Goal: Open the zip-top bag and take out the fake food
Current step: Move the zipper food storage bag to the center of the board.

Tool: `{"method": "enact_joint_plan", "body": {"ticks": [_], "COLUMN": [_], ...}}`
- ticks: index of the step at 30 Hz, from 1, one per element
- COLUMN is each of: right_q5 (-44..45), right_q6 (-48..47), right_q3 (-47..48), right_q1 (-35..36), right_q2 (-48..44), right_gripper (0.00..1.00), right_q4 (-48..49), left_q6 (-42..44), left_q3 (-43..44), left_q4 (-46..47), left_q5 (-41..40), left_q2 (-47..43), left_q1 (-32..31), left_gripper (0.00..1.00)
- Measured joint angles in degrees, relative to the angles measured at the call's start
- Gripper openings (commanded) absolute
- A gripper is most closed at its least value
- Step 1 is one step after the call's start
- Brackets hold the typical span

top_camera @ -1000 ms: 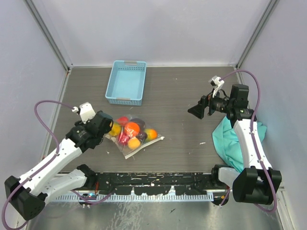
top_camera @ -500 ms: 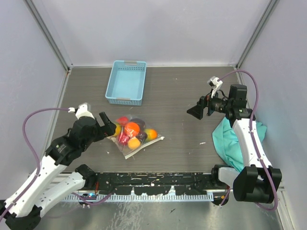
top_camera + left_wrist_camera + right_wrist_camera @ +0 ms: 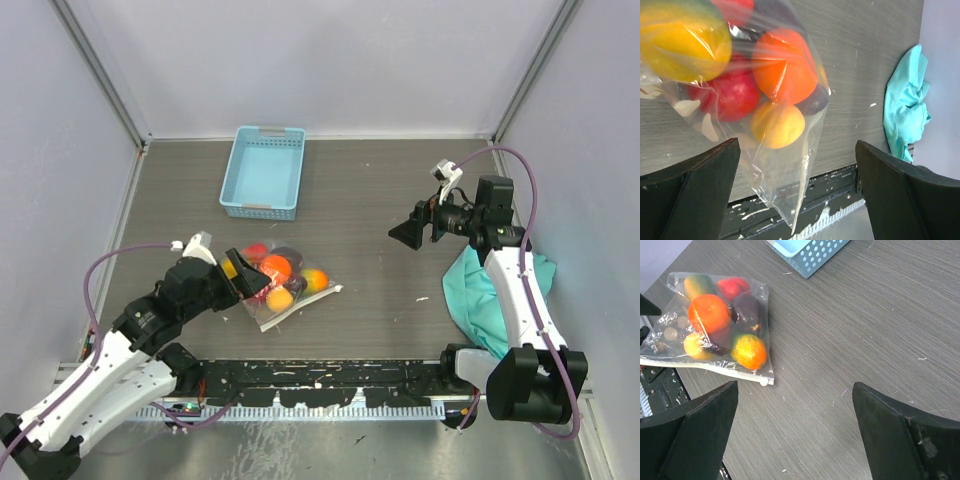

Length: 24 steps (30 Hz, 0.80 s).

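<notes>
The zip-top bag (image 3: pixel 665 342) is clear with white dots, the fake food (image 3: pixel 709 313) orange, red, yellow, purple.

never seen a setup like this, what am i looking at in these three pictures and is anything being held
Two robot arms are bolted at the near edge of a table. The wide picture looks down from above and behind them. The other two come from a camera on each wrist, so the dark shapes in their bottom corners are that arm's own fingers. On the table lie a clear zip-top bag with the fake food inside, a light blue basket and a teal cloth. The left end effector hangs open right at the bag. The right end effector is open farther off. Nothing is held.
</notes>
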Motion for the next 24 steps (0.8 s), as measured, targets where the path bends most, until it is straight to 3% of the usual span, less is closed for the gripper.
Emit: {"method": "enact_joint_plan", "body": {"ticks": [8,12,20,24], "right_q5": [0.92,1.4,1.97,2.12], "right_q6": [-0.04,-0.17,-0.39,-0.66], "right_q3": [0.0,0.0,0.0,0.0], "right_q1": [0.55,0.83,1.36,1.51], "right_q2": [0.48,0.98,1.46,1.46], "right_gripper": [1.0,1.0,1.0,1.0], "right_q4": [0.0,-0.02,-0.04,-0.02], "left_q6": [-5.73,-9.51,-13.99,-15.17], "left_q3": [0.0,0.0,-2.14,-3.65], "left_q4": [-4.07,-5.95,-2.93,-0.26], "left_q5": [-6.19,-10.56,-16.13,-17.49], "left_q2": [3.08,7.26,11.45,12.13], "left_q1": [-10.78,-16.81,-20.61,-20.61], "left_gripper": [0.85,0.83,0.53,0.31]}}
